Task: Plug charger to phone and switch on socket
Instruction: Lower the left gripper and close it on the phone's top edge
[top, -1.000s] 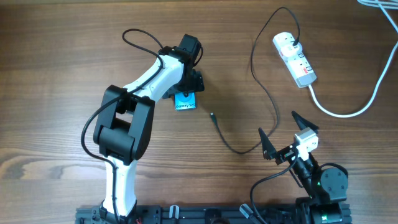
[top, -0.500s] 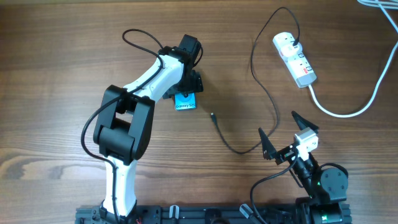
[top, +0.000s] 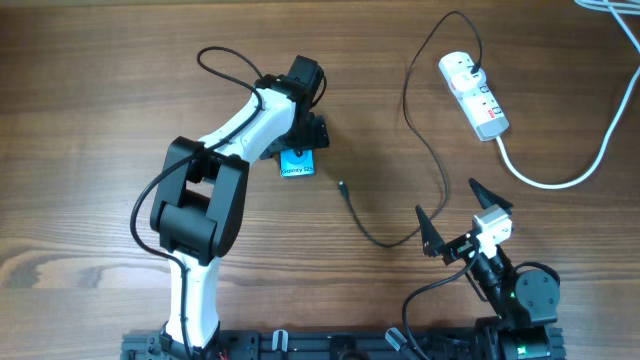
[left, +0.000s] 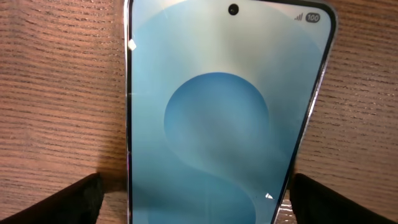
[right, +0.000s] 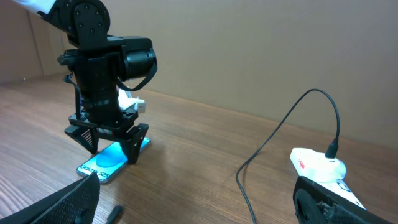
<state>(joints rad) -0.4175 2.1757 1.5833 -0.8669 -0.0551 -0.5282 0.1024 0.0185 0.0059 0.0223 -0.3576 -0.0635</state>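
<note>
Left tool (left: 199, 200) straddles the phone (left: 211, 112).

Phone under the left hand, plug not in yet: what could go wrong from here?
1. The phone lies flat, screen up, between the fingers of the open left hand. Closing on its thin edges may skid or tilt it rather than grip it.
2. The cable loops close by the open right hand; a move there could snag it and drag the loose plug tip away from the phone.
</note>
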